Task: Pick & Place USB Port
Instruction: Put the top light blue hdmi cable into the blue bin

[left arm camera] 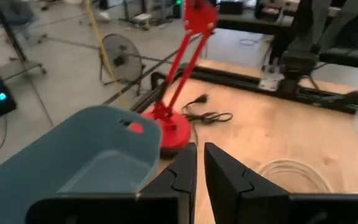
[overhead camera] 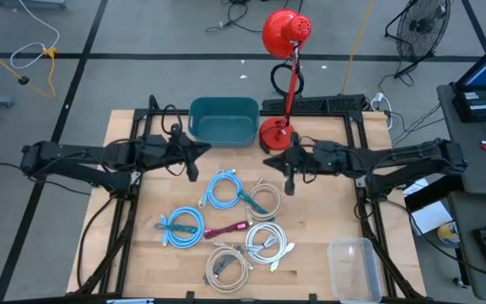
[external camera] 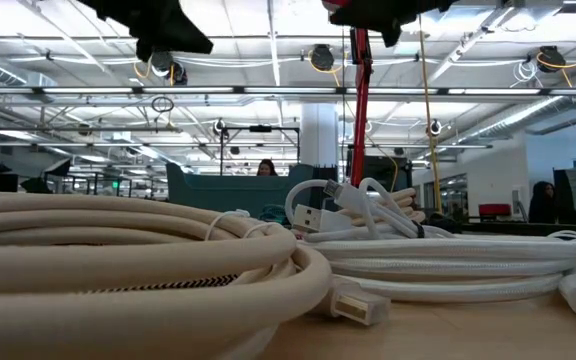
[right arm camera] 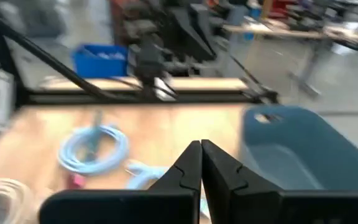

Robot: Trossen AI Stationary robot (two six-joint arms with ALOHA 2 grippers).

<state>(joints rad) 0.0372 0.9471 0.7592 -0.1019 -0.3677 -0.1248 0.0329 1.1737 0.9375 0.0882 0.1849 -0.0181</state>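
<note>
A bin (overhead camera: 223, 120) sits at the table's (overhead camera: 327, 198) back edge, a lamp (overhead camera: 277, 131) just right of it; coiled cables (overhead camera: 226, 221) lie in front, a tub (overhead camera: 354, 268) front-right.

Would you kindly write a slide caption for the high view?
Both arms hover over a wooden table with coiled cables, a teal bin, and a clear container.

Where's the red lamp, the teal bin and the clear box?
red lamp (overhead camera: 286, 34), high view, on its round shade.
teal bin (overhead camera: 223, 131), high view, on its front wall.
clear box (overhead camera: 352, 247), high view, on its far rim.
</note>
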